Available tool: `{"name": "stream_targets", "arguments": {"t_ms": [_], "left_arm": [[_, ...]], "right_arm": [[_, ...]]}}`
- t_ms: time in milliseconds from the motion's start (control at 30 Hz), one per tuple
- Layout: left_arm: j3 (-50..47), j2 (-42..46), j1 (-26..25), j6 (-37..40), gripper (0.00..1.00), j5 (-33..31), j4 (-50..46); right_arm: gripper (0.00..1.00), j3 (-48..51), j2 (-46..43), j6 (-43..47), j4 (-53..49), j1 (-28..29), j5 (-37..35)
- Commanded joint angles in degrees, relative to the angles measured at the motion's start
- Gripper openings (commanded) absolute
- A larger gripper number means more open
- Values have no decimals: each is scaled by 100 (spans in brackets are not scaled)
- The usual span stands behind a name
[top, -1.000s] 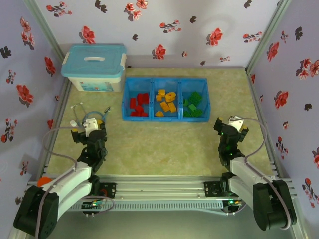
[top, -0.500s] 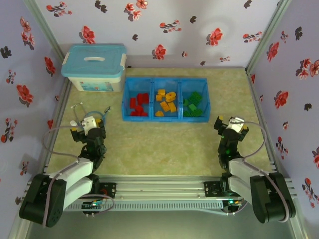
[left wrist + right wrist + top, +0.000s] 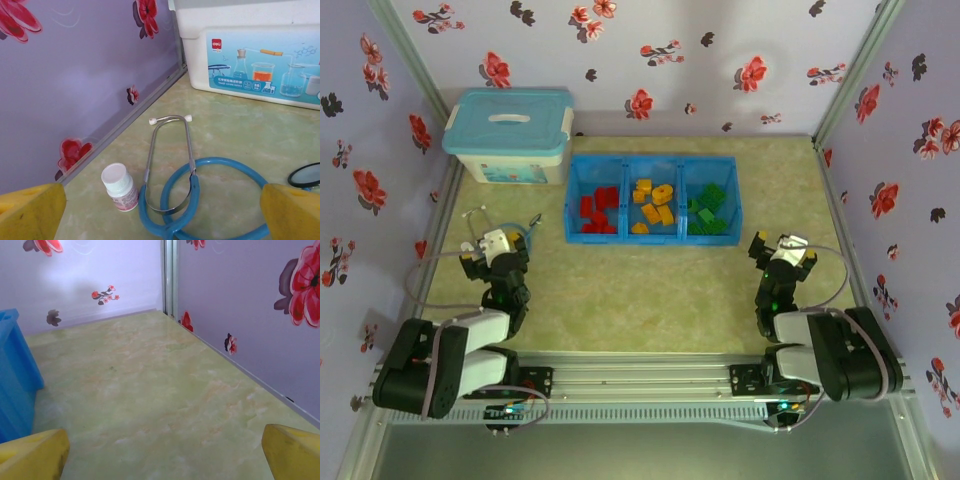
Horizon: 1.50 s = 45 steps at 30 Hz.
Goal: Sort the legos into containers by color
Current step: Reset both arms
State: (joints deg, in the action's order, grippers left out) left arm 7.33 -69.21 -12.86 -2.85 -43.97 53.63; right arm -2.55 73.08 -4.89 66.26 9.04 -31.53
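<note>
From above: legos (image 3: 653, 205) lying sorted red, orange, green inside the three blue containers (image 3: 653, 158) on the table (image 3: 640, 290); left gripper (image 3: 492, 243) and right gripper (image 3: 782, 250) well apart from them. Left wrist: pads (image 3: 30, 210) spread wide over a stethoscope (image 3: 172, 150), pill bottle (image 3: 120, 186) beside it. Right wrist: pads spread wide above the table, containers' wall at left.

Top overhead; wrists low (right shares containers (image 3: 653, 239) (image 3: 15, 370)).

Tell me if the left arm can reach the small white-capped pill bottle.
Probably yes: the open left gripper faces the white-capped bottle with bare table between them; the blue-tubed stethoscope lies close beside it.
</note>
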Motion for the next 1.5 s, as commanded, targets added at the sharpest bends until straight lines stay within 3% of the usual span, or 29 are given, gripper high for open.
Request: {"name": "stream_targets", "arguments": {"t_ms": [0,200,333,500,700,767,1167,1267,1333,1467], "left_arm": [[19,-290,204,-114,100,261,864],[109,-830,271,65,100,532,1414],[47,-1449,456,-16,100,632,2158],[181,-1596,452,64,100,870,2091],[267,-1845,248,814,100,1803,2117],[296,-1962,152,975,100,1932,2184],[230,-1923,132,1120,100,2286,2192],[262,-1959,254,1049,100,2488,2161],[344,-2225,461,925,100,2817,2226],[574,-2108,581,806,100,2869,1685]], "right_arm": [[99,114,479,-12,1119,-114,30],[99,-218,1288,-79,1337,-207,119],[99,-198,1274,-131,1334,-278,251],[99,-219,1312,-101,1336,-315,419],[100,-442,1766,354,1331,-206,1163],[99,-628,1964,819,1336,185,868],[99,-631,1953,769,1324,116,960],[99,-714,1999,667,1299,102,626],[99,-815,1953,585,1061,86,460],[99,-1266,1703,303,-102,-78,421]]}}
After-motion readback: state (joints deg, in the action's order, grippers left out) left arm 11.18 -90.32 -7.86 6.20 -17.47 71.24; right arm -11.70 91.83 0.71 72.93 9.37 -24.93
